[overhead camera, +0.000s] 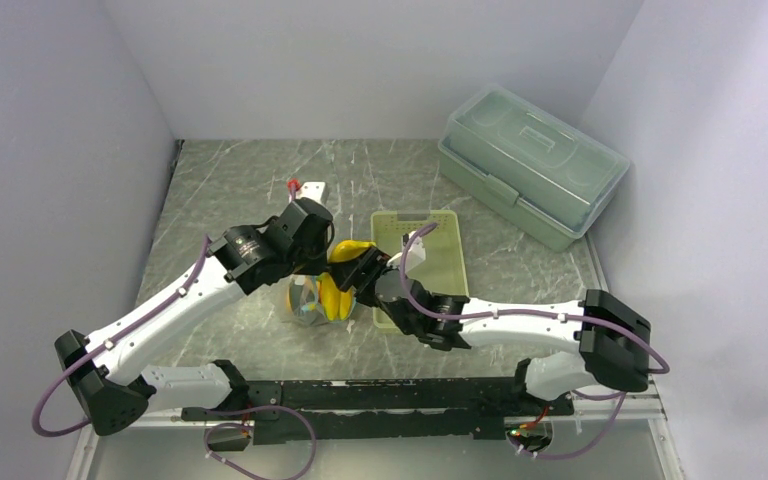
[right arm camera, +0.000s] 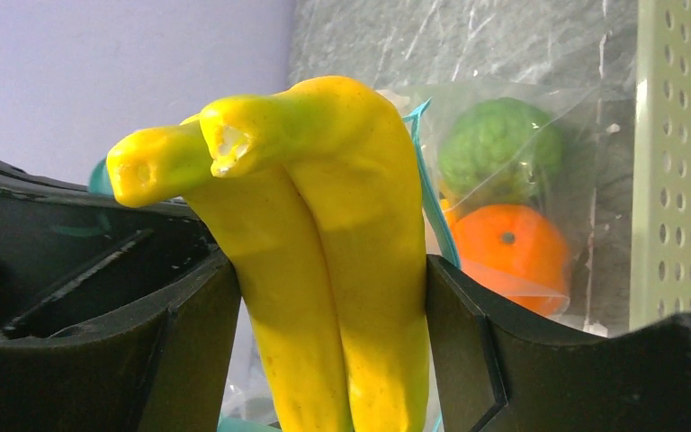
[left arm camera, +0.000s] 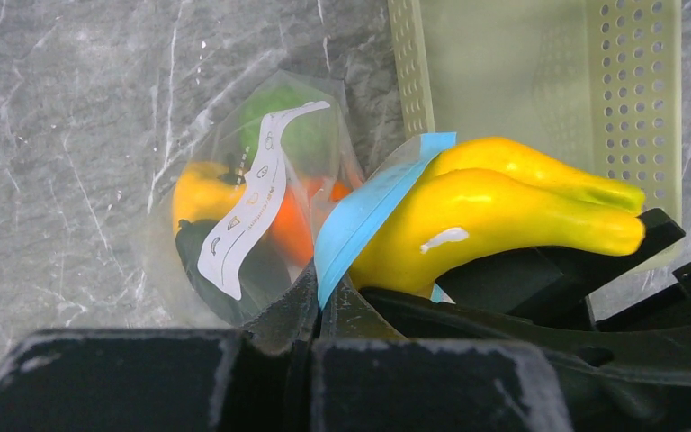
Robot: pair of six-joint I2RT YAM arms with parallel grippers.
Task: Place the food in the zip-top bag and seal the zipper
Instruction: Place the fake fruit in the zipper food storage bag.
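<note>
The clear zip-top bag (overhead camera: 307,298) lies on the table left of the pale green basket. Inside it I see the orange ball (right arm camera: 509,252), the bumpy green fruit (right arm camera: 495,144), the yellow-orange pepper (left arm camera: 200,193) and the dark avocado (left arm camera: 254,274). My left gripper (left arm camera: 322,297) is shut on the bag's light blue zipper strip (left arm camera: 369,214) and holds the mouth up. My right gripper (right arm camera: 333,310) holds the yellow bananas (right arm camera: 342,243), which also show in the top view (overhead camera: 345,262), at the bag's mouth, partly past the blue strip.
The pale green perforated basket (overhead camera: 442,250) sits just right of the bag, under my right arm. A large translucent lidded box (overhead camera: 530,160) stands at the back right. A small white piece with a red tip (overhead camera: 305,188) is mounted on the left gripper. Walls close three sides.
</note>
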